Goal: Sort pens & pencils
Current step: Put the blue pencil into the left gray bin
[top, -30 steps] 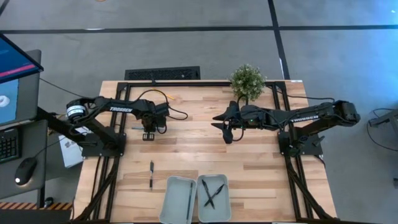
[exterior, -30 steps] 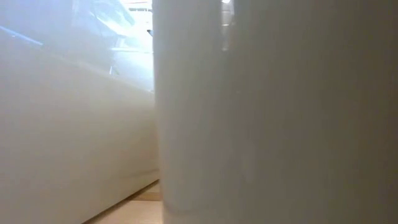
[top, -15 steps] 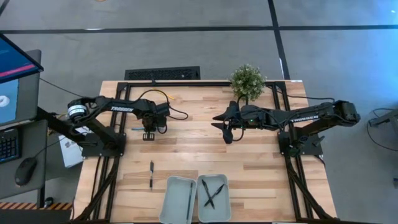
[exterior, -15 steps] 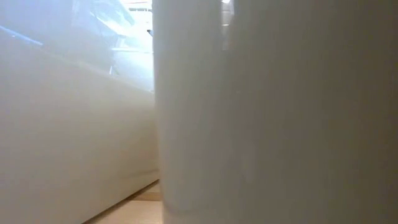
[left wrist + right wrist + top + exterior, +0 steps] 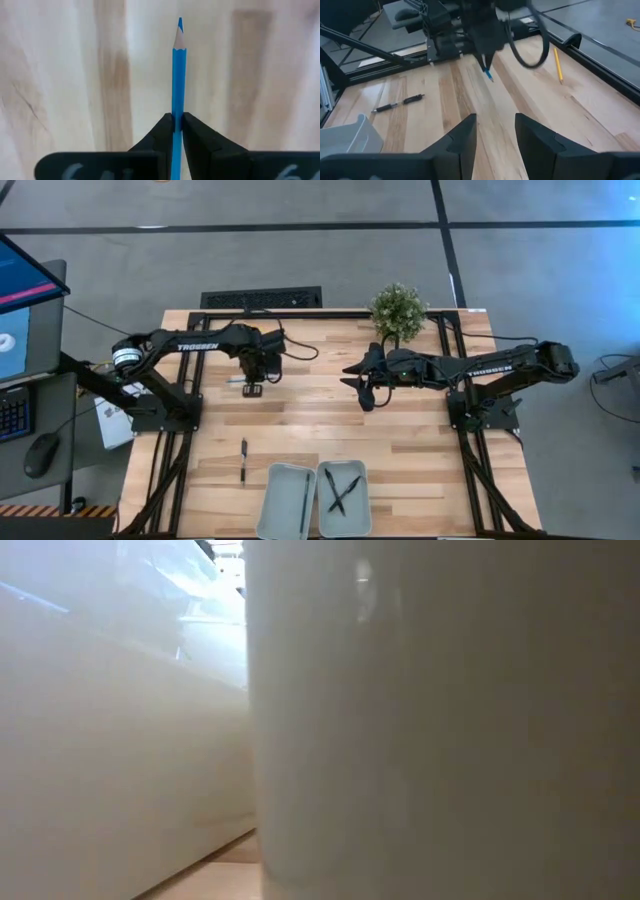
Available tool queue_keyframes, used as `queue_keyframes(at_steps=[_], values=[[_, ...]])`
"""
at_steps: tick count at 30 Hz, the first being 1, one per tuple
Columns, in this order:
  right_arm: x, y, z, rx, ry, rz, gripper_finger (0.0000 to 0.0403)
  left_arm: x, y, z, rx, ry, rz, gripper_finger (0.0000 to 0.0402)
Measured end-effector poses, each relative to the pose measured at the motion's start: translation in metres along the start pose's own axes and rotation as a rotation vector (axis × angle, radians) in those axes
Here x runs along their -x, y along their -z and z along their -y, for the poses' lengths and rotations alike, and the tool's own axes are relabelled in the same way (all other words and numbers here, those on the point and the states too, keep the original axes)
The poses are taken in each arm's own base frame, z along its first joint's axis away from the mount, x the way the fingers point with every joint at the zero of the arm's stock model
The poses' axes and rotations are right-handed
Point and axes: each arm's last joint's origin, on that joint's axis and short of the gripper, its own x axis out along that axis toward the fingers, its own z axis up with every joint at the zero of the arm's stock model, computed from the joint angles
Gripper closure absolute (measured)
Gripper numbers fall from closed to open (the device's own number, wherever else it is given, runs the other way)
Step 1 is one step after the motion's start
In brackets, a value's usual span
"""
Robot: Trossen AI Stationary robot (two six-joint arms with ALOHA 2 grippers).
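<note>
Gripping the blue pencil [image 5: 178,95] between its closed fingers, the left gripper [image 5: 251,386] is seen over the far left part of the table [image 5: 420,430], with the pencil lifted clear of the wood. In the left wrist view the pencil runs straight out between the two fingers [image 5: 160,131], its sharpened tip pointing away from the wrist, but its long axis lies across the gripper's own reach. In the right wrist view the same pencil [image 5: 488,74] is shown held about level in the left gripper [image 5: 485,59], its tip toward the right arm.

The relation on which the coming move is judged to turn is the line from this held pencil to the two grey trays [image 5: 284,500] at the near edge of the table. The trays lie well apart from the gripper, toward the near side and slightly to the right. One dark pen [image 5: 304,502] is seen in the left tray, and two crossed pens [image 5: 342,492] in the right tray [image 5: 343,500]. Which tray is meant for pencils cannot be read with certainty.

A black pen [image 5: 243,459] is left on the table, near the left tray. The yellow pencil [image 5: 558,64] lies at the far edge, behind the left arm.

The right gripper [image 5: 366,392] is held partly open and empty near the middle of the table, beside the potted plant [image 5: 398,312]. The left arm is the nearer to both loose items.
</note>
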Motion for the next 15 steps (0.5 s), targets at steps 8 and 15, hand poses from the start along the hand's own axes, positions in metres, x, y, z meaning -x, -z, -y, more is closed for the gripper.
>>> queue_keyframes(at_steps=[8, 15], values=[[0.0, 0.002, 0.0, 0.044, 0.003, -0.021, 0.0246, 0.074, -0.045, 0.041, -0.157, 0.108, 0.218, 0.0378], [0.0, 0.003, -0.001, 0.048, -0.002, -0.027, 0.0246, 0.139, -0.069, 0.112, -0.413, 0.064, 0.443, 0.0378]])
